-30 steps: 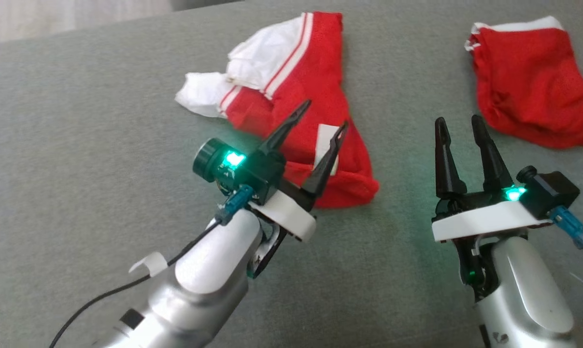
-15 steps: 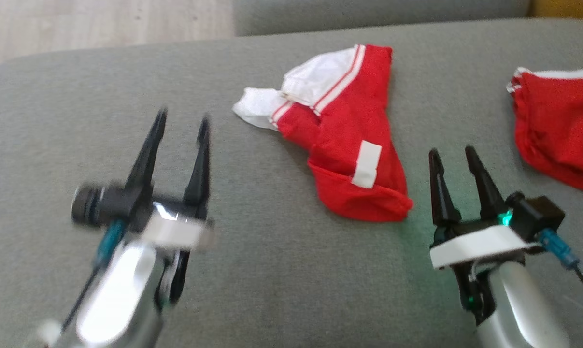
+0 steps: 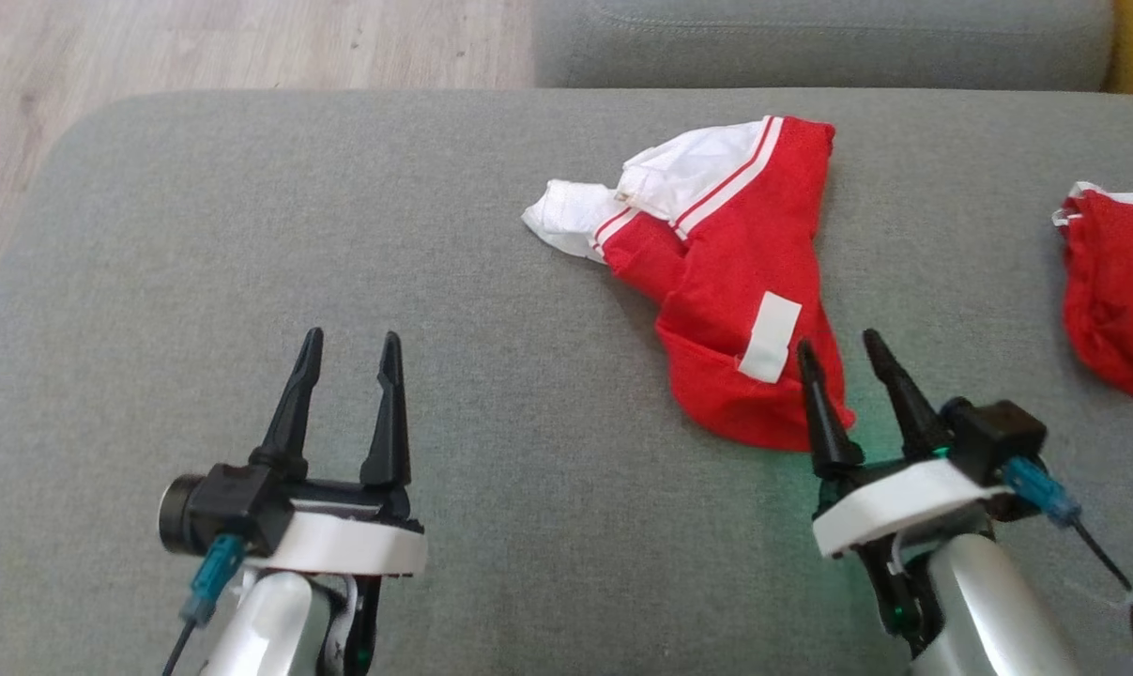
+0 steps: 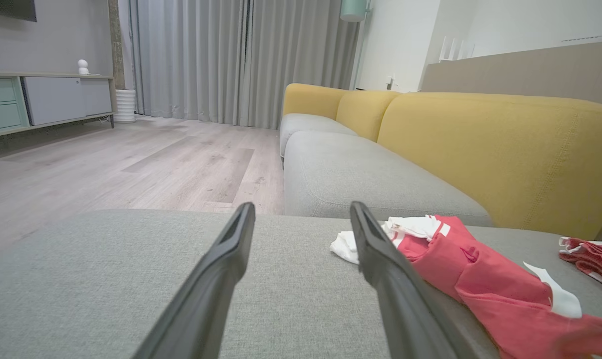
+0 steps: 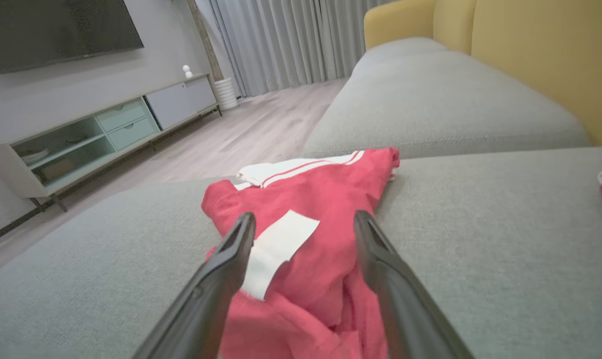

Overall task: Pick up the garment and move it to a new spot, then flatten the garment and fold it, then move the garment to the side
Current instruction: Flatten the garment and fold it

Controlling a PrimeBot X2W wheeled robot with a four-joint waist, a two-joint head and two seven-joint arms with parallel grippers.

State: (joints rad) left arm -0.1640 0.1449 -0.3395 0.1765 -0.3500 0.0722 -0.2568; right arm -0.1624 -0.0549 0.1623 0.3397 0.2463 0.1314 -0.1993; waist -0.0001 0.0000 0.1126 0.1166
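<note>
Head view: the garment (image 3: 735, 300), red mesh with a white striped band, lies crumpled on the grey cushion (image 3: 435, 235), right of centre. A second red garment (image 3: 1115, 291) sits well apart at the right edge. The left gripper (image 3: 352, 334) hangs high over bare cushion, well left of the garment, pointing away from the robot, its jaws parted and empty. The right gripper (image 3: 838, 340) points the same way, jaws parted, its tips overlapping the garment's near end.

Left wrist view: the jaws frame bare cushion. The garment (image 4: 460, 269) lies off to the right, in front of a yellow sofa back (image 4: 480, 144).

Right wrist view: the parted jaws straddle the garment (image 5: 320, 199), with its white label (image 5: 276, 249) between them. Whether the tips touch the cloth is hard to tell. The cloth looks thin, light and limp, so it should sag and bunch when lifted. A pinch on the near hem or the firmer striped band would likely hold best.
</note>
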